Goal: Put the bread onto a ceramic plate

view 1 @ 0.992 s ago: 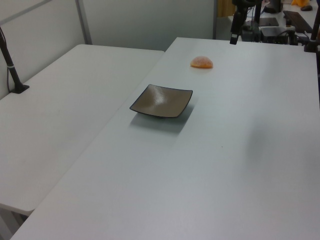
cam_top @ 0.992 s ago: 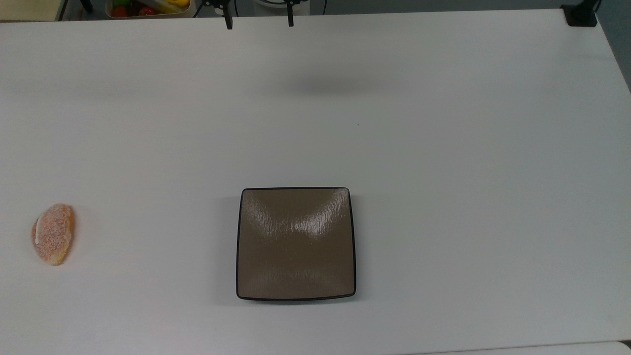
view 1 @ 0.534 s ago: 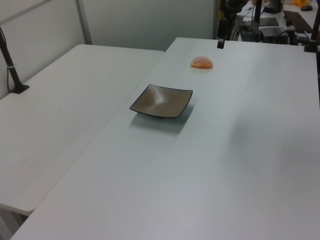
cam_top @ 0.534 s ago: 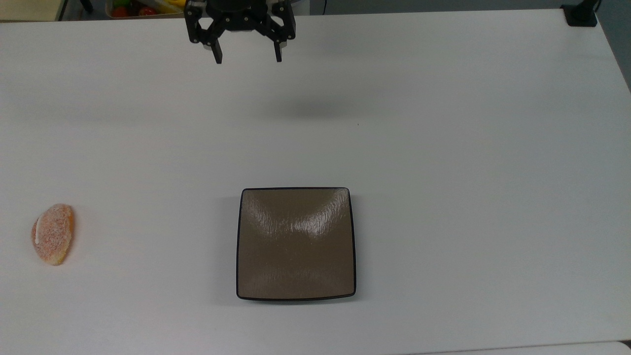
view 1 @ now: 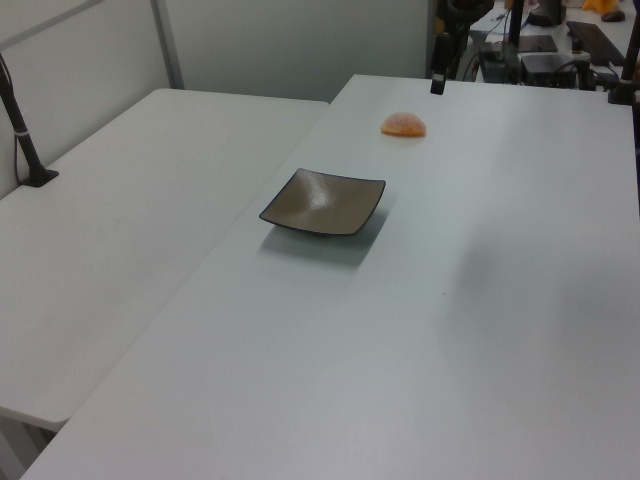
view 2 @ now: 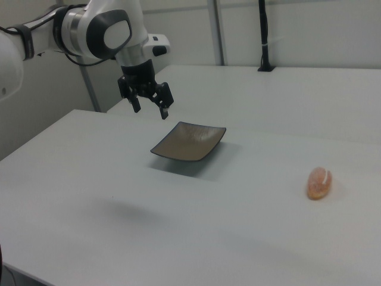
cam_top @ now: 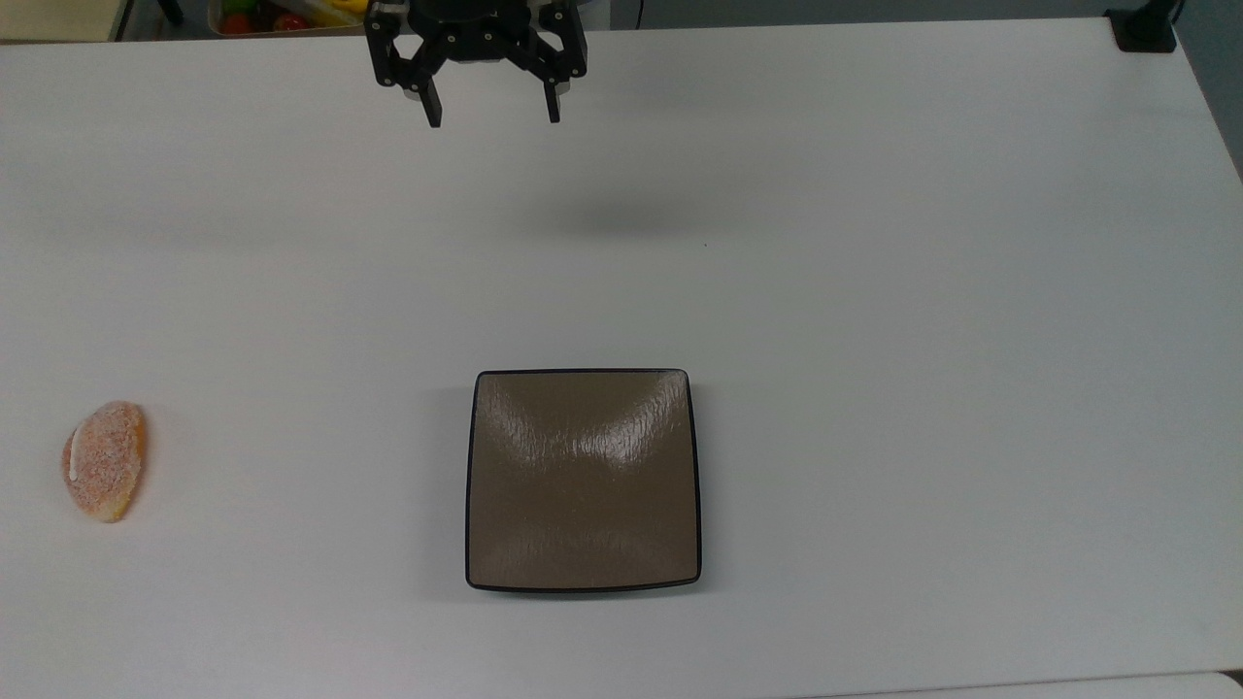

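The bread, a small orange-pink bun with a sugary crust and a white streak, lies on the white table at the top view's far left; it also shows as the bread and the bread. The square glossy brown ceramic plate sits bare near the table's middle, seen too as the plate and the plate. My black gripper hangs open high above the table's far edge, holding nothing, well away from both; the right view puts the gripper above and left of the plate.
A bin of colourful fruit stands beyond the table's far edge. A black clamp grips the far right corner. A second white table adjoins on the left view's left, with a black post.
The gripper came down and forward into the top view from the far edge over the last second, fingers spread; in the last half second it barely shifted. Bread and plate stayed put.
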You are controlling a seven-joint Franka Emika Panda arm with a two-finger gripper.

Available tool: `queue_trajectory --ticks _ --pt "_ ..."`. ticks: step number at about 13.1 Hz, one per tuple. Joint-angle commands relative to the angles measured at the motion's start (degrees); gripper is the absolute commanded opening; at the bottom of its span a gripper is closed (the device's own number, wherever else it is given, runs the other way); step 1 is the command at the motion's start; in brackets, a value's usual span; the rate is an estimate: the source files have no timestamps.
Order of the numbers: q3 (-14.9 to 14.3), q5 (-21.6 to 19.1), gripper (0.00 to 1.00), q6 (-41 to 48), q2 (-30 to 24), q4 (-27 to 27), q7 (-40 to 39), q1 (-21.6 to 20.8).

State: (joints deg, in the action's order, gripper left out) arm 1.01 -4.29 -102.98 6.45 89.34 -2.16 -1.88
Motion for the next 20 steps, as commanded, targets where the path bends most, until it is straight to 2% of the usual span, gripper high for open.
queue_trajectory --ticks 1,16,20 --pt "-0.04 -1.16 1.0 0.15 -0.13 -0.05 -0.65 -0.5" --pt "0.13 -0.81 1.0 -0.38 1.1 -0.13 -0.65 -0.23" --pt "0.13 -0.72 1.0 -3.54 1.19 0.04 -0.65 -0.14"
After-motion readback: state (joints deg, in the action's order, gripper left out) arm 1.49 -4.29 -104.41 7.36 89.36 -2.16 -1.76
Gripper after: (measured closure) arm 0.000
